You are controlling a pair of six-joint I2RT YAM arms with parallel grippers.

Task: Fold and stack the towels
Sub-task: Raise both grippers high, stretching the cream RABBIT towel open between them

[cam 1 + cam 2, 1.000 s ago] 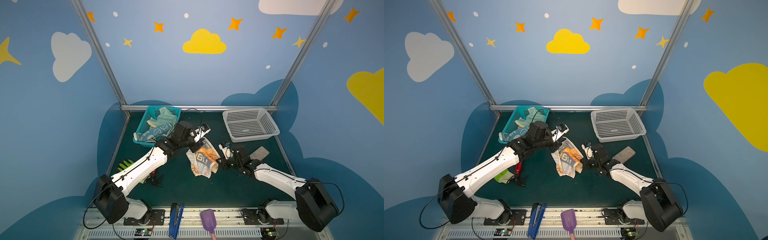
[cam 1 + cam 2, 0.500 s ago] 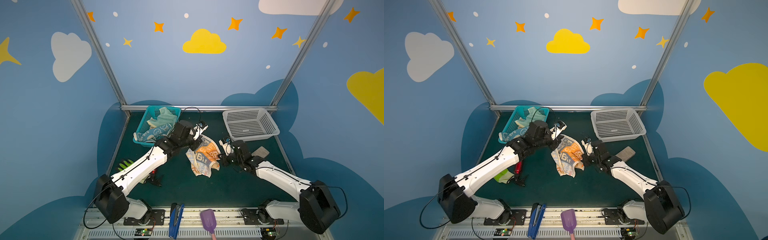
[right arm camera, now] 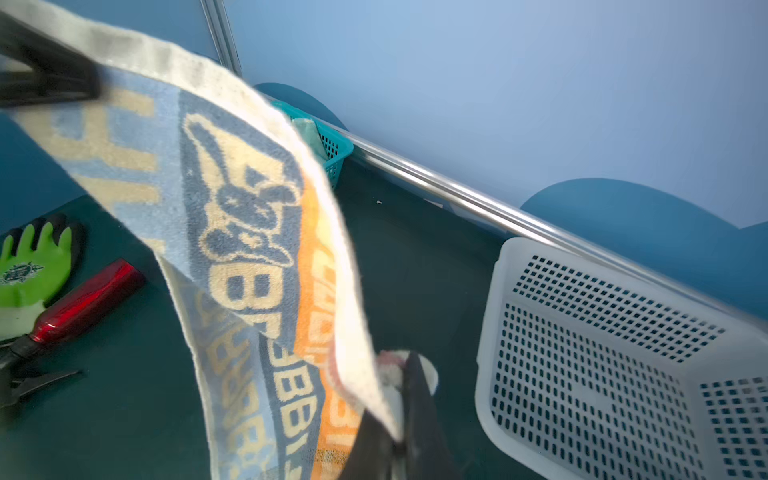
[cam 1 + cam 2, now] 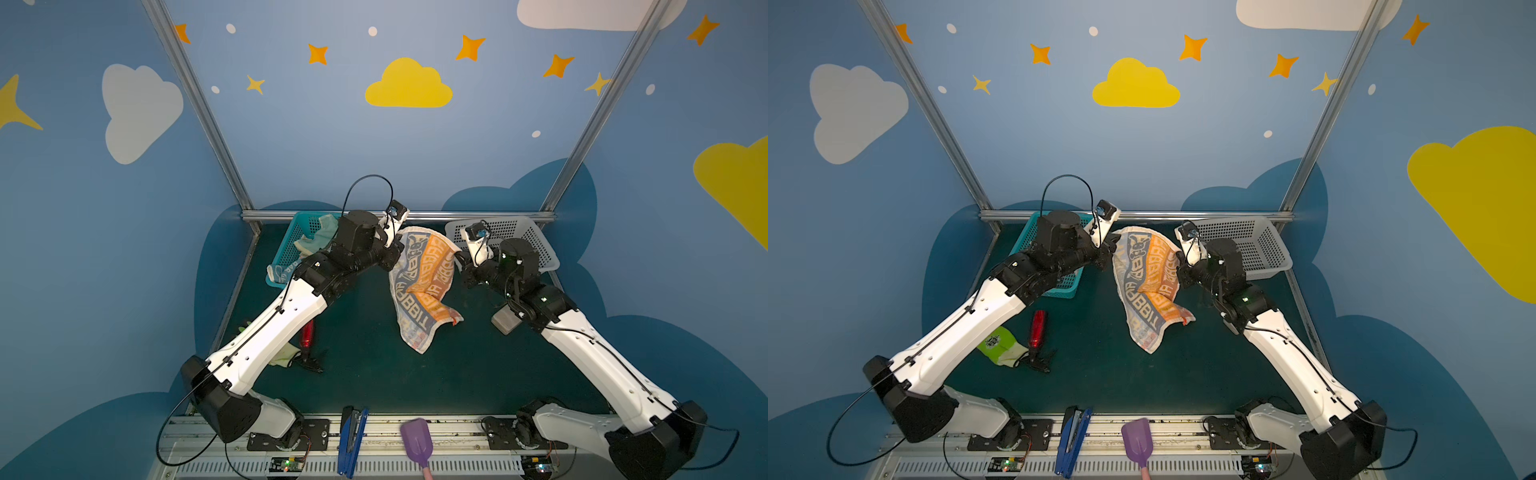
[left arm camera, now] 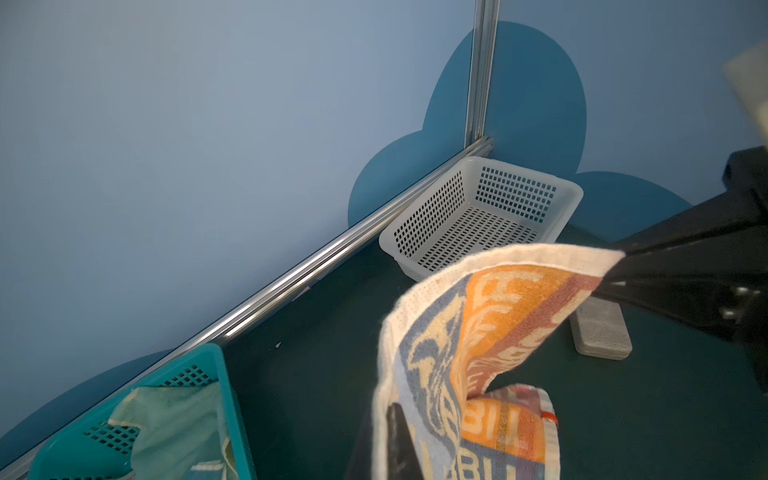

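holding the lettered towel (image 4: 419, 286) spread in mid-air at frame centre, pinching 1 upper corner in the left gripper (image 4: 397, 249), 1 in the right gripper (image 4: 458, 261). not yet folding or stacking; leaving the mint towel (image 4: 322, 235), perhaps others, in the blue basket (image 4: 286, 251), upper left.

orange-grey towel (image 4: 1152, 291), big woven letters "ABBIT", glove (image 4: 998, 343) emblem unreadable

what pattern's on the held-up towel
Terry towel: orange and grey-blue bands, big letters, a rabbit; best in right wrist view.
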